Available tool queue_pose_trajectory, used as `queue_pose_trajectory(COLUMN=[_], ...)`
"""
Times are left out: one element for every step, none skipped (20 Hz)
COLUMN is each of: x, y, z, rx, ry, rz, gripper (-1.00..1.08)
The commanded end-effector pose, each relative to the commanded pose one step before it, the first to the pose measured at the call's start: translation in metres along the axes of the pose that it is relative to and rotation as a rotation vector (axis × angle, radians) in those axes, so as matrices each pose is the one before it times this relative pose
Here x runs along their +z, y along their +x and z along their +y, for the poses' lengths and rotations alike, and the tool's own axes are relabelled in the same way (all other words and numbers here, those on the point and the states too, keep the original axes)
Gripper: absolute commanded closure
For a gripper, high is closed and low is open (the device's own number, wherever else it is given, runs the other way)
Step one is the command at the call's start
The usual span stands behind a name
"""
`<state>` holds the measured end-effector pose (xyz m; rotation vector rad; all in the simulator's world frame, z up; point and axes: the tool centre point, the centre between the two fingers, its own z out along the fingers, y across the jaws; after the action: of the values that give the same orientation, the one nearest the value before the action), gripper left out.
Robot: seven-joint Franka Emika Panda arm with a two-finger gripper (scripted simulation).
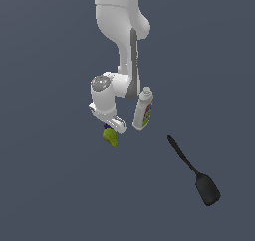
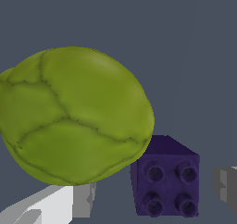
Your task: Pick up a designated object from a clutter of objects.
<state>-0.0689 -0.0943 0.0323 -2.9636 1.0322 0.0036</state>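
**Gripper lowered over the purple block, green lump crowding in**

In the wrist view the purple block [image 2: 167, 179] sits between the two fingers [image 2: 83, 199] of the gripper [image 2: 155, 193] — jaws spread wide, not yet touching it. The yellow-green lump [image 2: 74, 114] presses right beside the block, so one finger must slip into the narrow space there. In the exterior view the gripper [image 1: 107, 126] hangs low at centre-left, hiding nearly all of the block; the lump [image 1: 110, 137] shows just beneath. The white bottle [image 1: 143, 109] stands just right of the arm — the spatula [image 1: 195, 173] lies well apart, lower right.
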Motion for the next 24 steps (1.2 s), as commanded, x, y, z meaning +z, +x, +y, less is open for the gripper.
queue_pose_trajectory(x=[0.00821, 0.00123, 0.00074, 0.00025, 0.00000, 0.00000, 0.00000, 0.00000, 0.00000, 0.00000, 0.00000, 0.00000, 0.00000, 0.00000, -0.00263, -0.00019, -0.00057, -0.00094, -0.00132, -0.00169, -0.00207, -0.00244, -0.00282, -0.00307], y=[0.00504, 0.00000, 0.00000, 0.00000, 0.00000, 0.00000, 0.00000, 0.00000, 0.00000, 0.00000, 0.00000, 0.00000, 0.00000, 0.00000, -0.00052, -0.00011, -0.00033, -0.00055, -0.00077, -0.00099, -0.00121, -0.00142, -0.00164, -0.00174], z=[0.00595, -0.00006, -0.00003, -0.00001, 0.00000, 0.00000, 0.00000, 0.00000, 0.00000, 0.00000, 0.00000, 0.00000, 0.00000, 0.00000, -0.00257, -0.00006, -0.00019, -0.00031, -0.00043, -0.00055, -0.00068, -0.00080, -0.00092, -0.00084], rx=[0.01635, 0.00000, 0.00000, 0.00000, 0.00000, 0.00000, 0.00000, 0.00000, 0.00000, 0.00000, 0.00000, 0.00000, 0.00000, 0.00000, -0.00408, 0.00000, 0.00000, 0.00000, 0.00000, 0.00000, 0.00000, 0.00000, 0.00000, 0.00044], ry=[-0.00246, 0.00000, 0.00000, 0.00000, 0.00000, 0.00000, 0.00000, 0.00000, 0.00000, 0.00000, 0.00000, 0.00000, 0.00000, 0.00000, 0.00334, 0.00000, 0.00000, 0.00000, 0.00000, 0.00000, 0.00000, 0.00000, 0.00000, 0.00030], rz=[0.00310, 0.00000, 0.00000, 0.00000, 0.00000, 0.00000, 0.00000, 0.00000, 0.00000, 0.00000, 0.00000, 0.00000, 0.00000, 0.00000, 0.00231, 0.00000, 0.00000, 0.00000, 0.00000, 0.00000, 0.00000, 0.00000, 0.00000, -0.00043], gripper=[-0.92, -0.92, -0.92, -0.92, 1.08, 1.08, 1.08, 1.08, 1.08, 1.08, 1.08, 1.08, 1.08, 1.08, 1.08, 1.08, 1.08, 1.08, 1.08, 1.08, 1.08, 1.08, 1.08, 1.08])
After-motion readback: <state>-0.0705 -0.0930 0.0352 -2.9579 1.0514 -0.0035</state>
